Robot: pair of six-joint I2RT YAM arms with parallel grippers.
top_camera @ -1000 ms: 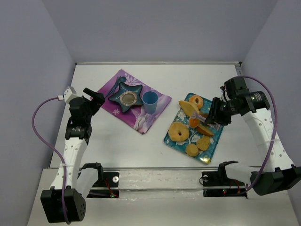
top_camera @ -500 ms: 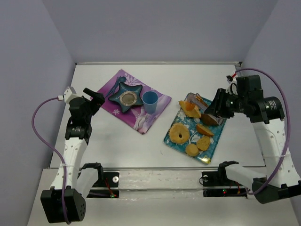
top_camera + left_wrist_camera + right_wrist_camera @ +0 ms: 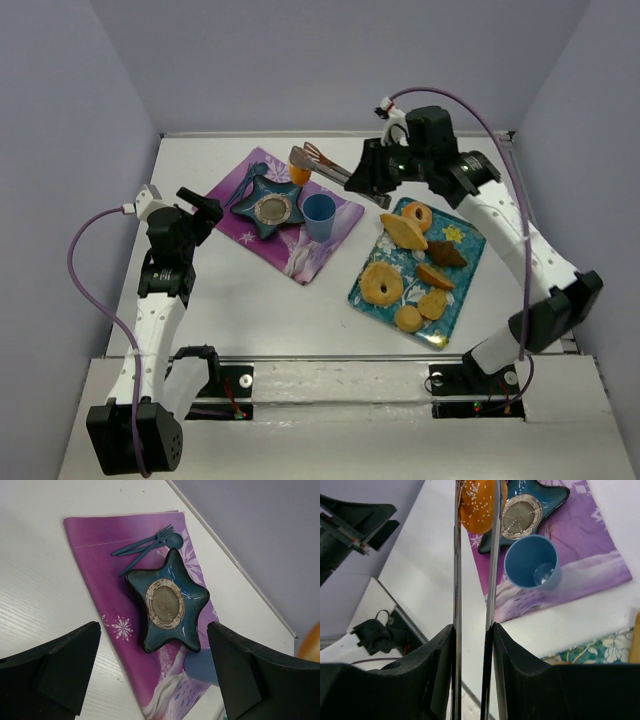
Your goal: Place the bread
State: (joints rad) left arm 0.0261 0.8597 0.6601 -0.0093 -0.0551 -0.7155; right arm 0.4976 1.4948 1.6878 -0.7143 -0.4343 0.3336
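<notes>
The bread point(image 3: 476, 505), an orange-brown seeded roll, is pinched between the tips of metal tongs point(image 3: 456, 580). My right gripper point(image 3: 472, 630) is shut on the tongs. In the top view the right gripper point(image 3: 365, 180) holds the tongs point(image 3: 318, 160) out to the left, and the bread point(image 3: 299, 176) hangs above the far right point of the blue star-shaped plate point(image 3: 272, 207). The bread also shows at the right edge of the left wrist view point(image 3: 310, 642). My left gripper point(image 3: 205, 205) is open and empty, left of the purple mat point(image 3: 285, 250).
A blue cup point(image 3: 319, 215) stands on the mat right of the star plate point(image 3: 170, 602). A blue fork and spoon point(image 3: 145, 545) lie on the mat's far corner. A patterned tray point(image 3: 455, 240) at the right holds several pastries, including a ring-shaped one point(image 3: 381, 283).
My right arm has swung from over the tray to the left and now holds the tongs and bread over the mat by the star plate. The left arm has not moved.
</notes>
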